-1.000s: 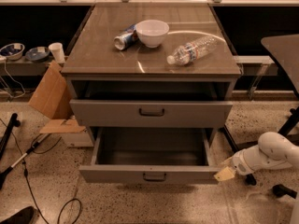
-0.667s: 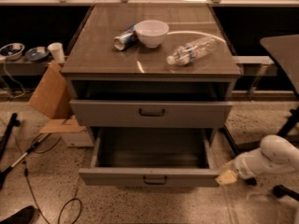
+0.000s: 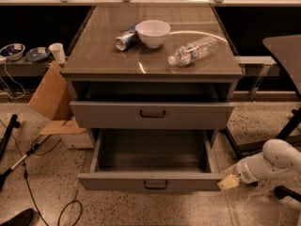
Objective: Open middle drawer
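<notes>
The middle drawer (image 3: 150, 180) stands pulled far out of the grey cabinet, and its inside is empty. Its low front panel carries a small dark bar handle (image 3: 155, 185). Above it is the taller top drawer front (image 3: 151, 115) with a wider handle, a dark gap showing over it. My gripper (image 3: 229, 181) hangs low at the right, its tan tip just beside the right corner of the middle drawer's front. The white arm (image 3: 273, 160) reaches in from the right edge. Nothing shows below the pulled-out drawer.
On the cabinet top (image 3: 99, 55) lie a white bowl (image 3: 153, 32), a tipped can (image 3: 126, 39) and a plastic bottle (image 3: 194, 50) on its side. Cardboard (image 3: 49, 95) leans at the cabinet's left. Cables (image 3: 28, 159) run over the floor. A dark table (image 3: 284, 51) and its leg stand at right.
My gripper has drifted slightly down and to the right beside the drawer's right corner. The middle drawer has come a little further out.
</notes>
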You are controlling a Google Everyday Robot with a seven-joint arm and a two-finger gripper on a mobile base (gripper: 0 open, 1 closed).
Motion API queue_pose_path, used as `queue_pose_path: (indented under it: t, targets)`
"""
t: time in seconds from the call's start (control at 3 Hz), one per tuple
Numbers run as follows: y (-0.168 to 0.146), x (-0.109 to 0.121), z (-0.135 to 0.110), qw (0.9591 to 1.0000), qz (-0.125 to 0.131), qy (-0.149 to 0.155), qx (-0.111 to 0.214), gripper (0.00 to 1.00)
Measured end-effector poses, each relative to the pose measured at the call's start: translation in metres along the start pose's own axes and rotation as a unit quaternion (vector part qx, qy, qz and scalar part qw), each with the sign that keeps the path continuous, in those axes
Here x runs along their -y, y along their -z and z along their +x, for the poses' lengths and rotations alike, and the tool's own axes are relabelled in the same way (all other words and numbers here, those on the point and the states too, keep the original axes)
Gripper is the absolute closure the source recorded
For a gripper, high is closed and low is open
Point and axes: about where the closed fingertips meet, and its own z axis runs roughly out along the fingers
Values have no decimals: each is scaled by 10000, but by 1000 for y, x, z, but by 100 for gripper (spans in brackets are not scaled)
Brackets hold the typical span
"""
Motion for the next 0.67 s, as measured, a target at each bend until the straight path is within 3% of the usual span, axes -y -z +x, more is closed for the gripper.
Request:
queue_pose_path:
  t: [0.33,0.67]
  targets:
    - [0,-2,-2,10000,0,0,0,82]
    - [-2,-7,11,10000,-46,-65,-35,59]
